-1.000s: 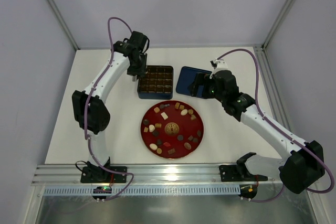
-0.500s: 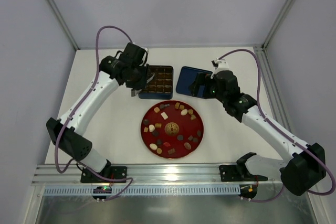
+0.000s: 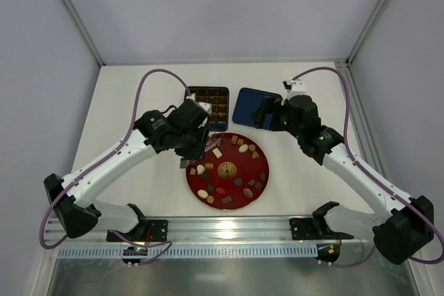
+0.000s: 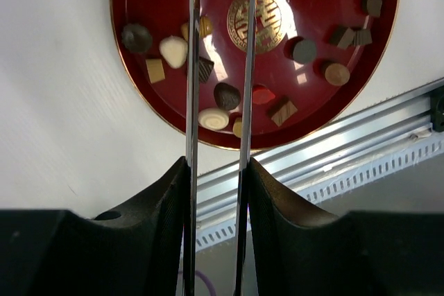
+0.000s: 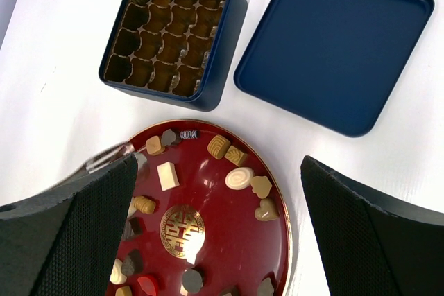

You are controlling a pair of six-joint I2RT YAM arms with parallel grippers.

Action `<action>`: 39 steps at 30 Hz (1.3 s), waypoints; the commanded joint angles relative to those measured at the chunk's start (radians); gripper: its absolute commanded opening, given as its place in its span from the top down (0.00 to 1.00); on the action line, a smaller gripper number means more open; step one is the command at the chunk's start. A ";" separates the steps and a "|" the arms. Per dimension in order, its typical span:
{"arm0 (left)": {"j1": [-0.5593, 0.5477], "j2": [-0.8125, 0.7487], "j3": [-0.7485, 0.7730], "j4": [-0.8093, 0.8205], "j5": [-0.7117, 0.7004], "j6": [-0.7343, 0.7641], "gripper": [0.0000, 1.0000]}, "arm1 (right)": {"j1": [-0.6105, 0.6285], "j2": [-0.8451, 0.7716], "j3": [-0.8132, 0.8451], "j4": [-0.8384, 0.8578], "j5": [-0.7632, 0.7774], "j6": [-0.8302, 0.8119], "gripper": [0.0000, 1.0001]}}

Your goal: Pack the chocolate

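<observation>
A white table (image 3: 139,102) carries everything, and the landmark on it is a round glossy red plate (image 4: 312,5) near the arms' bases. The left arm (image 3: 111,164) reaches in from the plate's left. The right arm (image 3: 347,164) bends round its right side.

Just beyond the plate's far left rim sits a dark blue square box (image 5: 220,60) with a brown gridded liner. Whether any cup is filled cannot be told. Its flat dark blue lid (image 5: 333,46) lies beside it, beyond the plate's far right rim.

The right gripper (image 5: 218,168) hangs above the lid, fingers spread wide and holding nothing. The left gripper (image 4: 216,171) is clamped on thin metal tweezers (image 4: 192,67), whose blades reach just over the plate's far left rim.

The chocolate (image 5: 238,178), small dark, tan and cream pieces, lies scattered across the plate. The plate's centre bears a gold emblem (image 4: 267,19). Its figure cannot be read as words.
</observation>
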 commanded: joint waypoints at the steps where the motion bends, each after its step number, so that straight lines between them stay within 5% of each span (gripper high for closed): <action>1: -0.054 -0.036 -0.054 0.027 -0.041 -0.095 0.63 | 0.000 -0.030 0.000 0.010 0.014 0.002 0.00; 18: -0.155 0.033 -0.123 0.079 -0.195 -0.244 0.57 | 0.000 -0.033 -0.020 0.016 0.015 -0.001 0.00; 39: -0.155 0.096 -0.167 0.144 -0.164 -0.252 0.55 | 0.000 -0.053 -0.041 0.017 0.025 -0.010 0.00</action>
